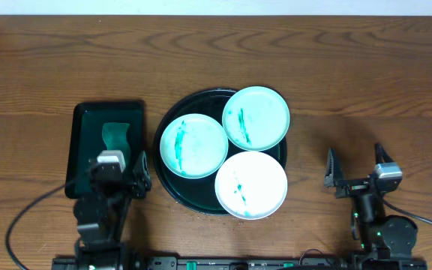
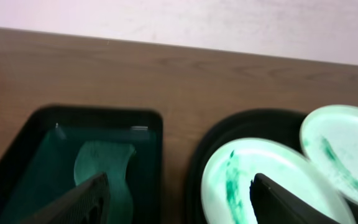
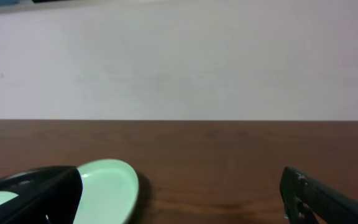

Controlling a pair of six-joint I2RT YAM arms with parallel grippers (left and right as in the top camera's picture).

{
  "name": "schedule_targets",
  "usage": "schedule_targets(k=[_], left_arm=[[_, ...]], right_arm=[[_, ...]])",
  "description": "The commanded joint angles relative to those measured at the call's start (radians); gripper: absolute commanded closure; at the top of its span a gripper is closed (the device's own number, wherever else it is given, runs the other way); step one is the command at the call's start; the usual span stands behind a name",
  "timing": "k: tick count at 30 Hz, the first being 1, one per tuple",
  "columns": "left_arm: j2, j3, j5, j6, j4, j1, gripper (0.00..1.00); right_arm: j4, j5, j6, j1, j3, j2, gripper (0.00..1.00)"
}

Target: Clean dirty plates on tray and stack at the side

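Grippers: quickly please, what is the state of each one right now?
Left gripper: open, holding nothing.
Right gripper: open, holding nothing.

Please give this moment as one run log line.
plates: three, green-smeared, on tray | left fingers: open, empty, above rectangular tray | right fingers: open, empty, above table | cleaning: not begun

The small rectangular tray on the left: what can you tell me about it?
The rectangular tray is dark green, glossy and plastic-looking, with rounded corners and a raised rim. It lies flat on the wooden table, left of the round tray, with a strip of bare wood between them. A pale green wavy-edged piece, perhaps a sponge or cloth, lies inside. The open left claw hangs over its near end, not touching it.
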Motion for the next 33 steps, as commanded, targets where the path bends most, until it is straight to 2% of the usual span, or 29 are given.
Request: schedule_targets(k=[1,7,12,19,22,24,25,29,33], left_arm=[[0.148,0.173,0.058,0.044,-0.032,0.0,0.27],[0.436,0.488,0.091,0.078,-0.247,-0.001,0.27],[0.644,0.76,0.091,0.138,-0.49,-0.001,0.27],[0.903,1.089,0.092,0.176,-0.816,-0.001,0.27],[0.967,1.124,0.092,0.175,-0.848,-0.001,0.27],[0.995,1.123,0.092,0.174,-0.839,0.0,0.27],[1.007,1.123,0.102,0.165,-0.828,-0.001,0.27],[1.049,1.123,0.144,0.16,-0.818,-0.002,0.27],[1.06,1.123,0.145,0.16,-0.805,-0.002,0.27]], right_arm=[[-0.019,-0.05,0.018,0.003,0.121,0.1,0.01],[-0.142,-0.054,0.018,0.003,0.354,0.374,0.01],[-0.292,-0.105,0.018,0.003,0.565,0.591,0.01],[-0.626,-0.175,0.014,0.003,0.892,0.924,0.01],[-0.748,-0.227,0.016,0.003,1.0,1.049,0.01],[-0.763,-0.262,0.017,0.003,1.036,1.118,0.01],[-0.748,-0.281,0.029,0.003,1.039,1.141,0.01],[-0.631,-0.426,0.223,0.004,1.038,1.238,0.01],[-0.576,-0.437,0.259,0.049,1.04,1.309,0.07]])
